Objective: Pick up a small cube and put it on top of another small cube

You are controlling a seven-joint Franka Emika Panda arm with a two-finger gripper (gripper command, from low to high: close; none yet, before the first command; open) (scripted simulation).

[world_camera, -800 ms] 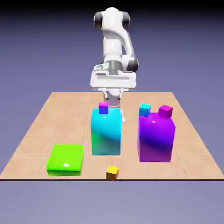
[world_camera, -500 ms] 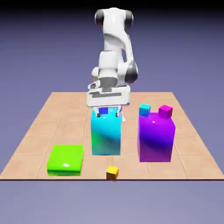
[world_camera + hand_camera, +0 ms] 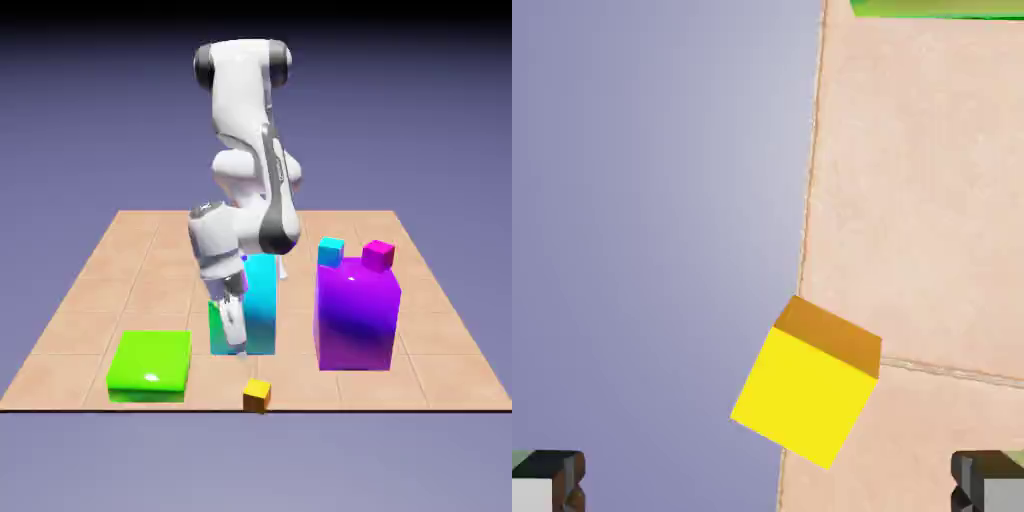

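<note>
The small cube (image 3: 257, 394), yellow with orange-shaded sides, lies at the table's near edge. In the hand view this small cube (image 3: 807, 395) sits low and central, partly over the table's edge, a little ahead of the fingertips. My gripper (image 3: 238, 346) hangs in front of the tall cyan block (image 3: 260, 310), above and slightly to the exterior view's left of the cube. The gripper (image 3: 768, 485) is open with nothing between its fingertips, which show only at the bottom corners. The arm covers the top of the cyan block.
A flat green block (image 3: 150, 365) lies at the exterior view's left; its edge (image 3: 937, 8) shows at the hand view's top. A tall purple block (image 3: 357, 312) carries a small cyan cube (image 3: 331, 251) and a small magenta cube (image 3: 378, 254). The table edge (image 3: 808, 200) runs beside the yellow cube.
The arm has swung down from above the cyan block to in front of it, lowering the hand toward the table's near edge. The cubes and blocks have not moved.
</note>
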